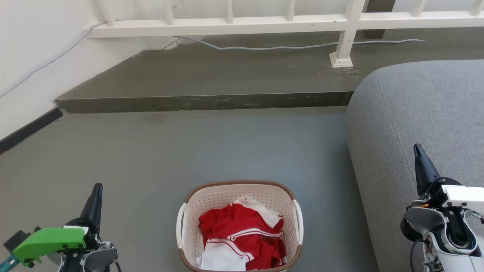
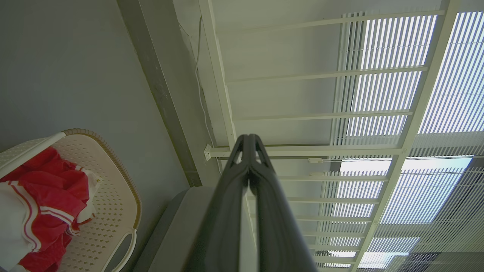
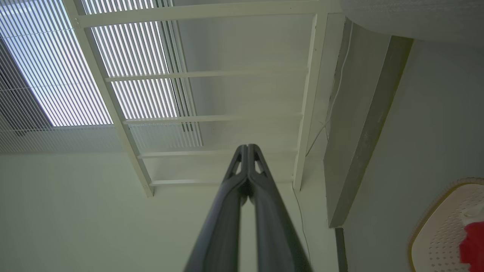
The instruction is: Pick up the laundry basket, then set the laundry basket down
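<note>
Laundry basket is sitting on the grey floor, low centre in the head view, near the grey sofa on its right. Red-and-white clothes are lying inside it. Left gripper is hovering off the basket's left side, fingers pressed tip to tip, gripping nothing. Right gripper is hanging over the sofa edge, well apart from the basket, also closed and empty. Both are pointing toward the white railing.
</note>
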`<state>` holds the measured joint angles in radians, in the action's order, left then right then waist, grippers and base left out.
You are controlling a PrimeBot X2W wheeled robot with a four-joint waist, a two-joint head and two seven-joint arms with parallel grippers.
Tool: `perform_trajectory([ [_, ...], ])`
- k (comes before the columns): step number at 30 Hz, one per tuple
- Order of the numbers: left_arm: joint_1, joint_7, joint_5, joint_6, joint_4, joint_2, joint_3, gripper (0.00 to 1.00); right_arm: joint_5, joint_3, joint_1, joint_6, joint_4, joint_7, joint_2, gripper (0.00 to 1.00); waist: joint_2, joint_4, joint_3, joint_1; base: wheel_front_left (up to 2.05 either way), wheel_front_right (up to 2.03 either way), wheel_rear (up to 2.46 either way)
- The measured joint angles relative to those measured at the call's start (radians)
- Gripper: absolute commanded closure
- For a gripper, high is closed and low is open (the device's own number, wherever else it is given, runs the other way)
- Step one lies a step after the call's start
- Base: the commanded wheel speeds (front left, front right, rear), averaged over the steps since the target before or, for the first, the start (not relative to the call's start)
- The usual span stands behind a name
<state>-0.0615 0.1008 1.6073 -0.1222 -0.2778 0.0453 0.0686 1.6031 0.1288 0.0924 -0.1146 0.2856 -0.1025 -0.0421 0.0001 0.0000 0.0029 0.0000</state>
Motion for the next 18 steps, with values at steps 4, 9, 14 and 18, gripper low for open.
perform_trajectory([
  [4, 0.0, 0.0, 0.0, 0.0, 0.0, 0.0, 0.0, 1.0, 0.0, 0.0, 0.0, 0.0, 0.0, 0.0, 0.0, 1.0, 0.0, 0.0, 0.0, 0.0, 0.0, 0.0, 0.0],
  [9, 0.0, 0.0, 0.0, 0.0, 0.0, 0.0, 0.0, 1.0, 0.0, 0.0, 0.0, 0.0, -0.001, 0.0, 0.0, 1.0, 0.0, 0.0, 0.0, 0.0, 0.0, 0.0, 0.0],
  [14, 0.0, 0.0, 0.0, 0.0, 0.0, 0.0, 0.0, 1.0, 0.0, 0.0, 0.0, 0.0, -0.001, 0.0, 0.0, 1.0, 0.0, 0.0, 0.0, 0.0, 0.0, 0.0, 0.0],
  [18, 0.0, 0.0, 0.0, 0.0, 0.0, 0.0, 0.0, 1.0, 0.0, 0.0, 0.0, 0.0, -0.001, 0.0, 0.0, 1.0, 0.0, 0.0, 0.0, 0.0, 0.0, 0.0, 0.0],
])
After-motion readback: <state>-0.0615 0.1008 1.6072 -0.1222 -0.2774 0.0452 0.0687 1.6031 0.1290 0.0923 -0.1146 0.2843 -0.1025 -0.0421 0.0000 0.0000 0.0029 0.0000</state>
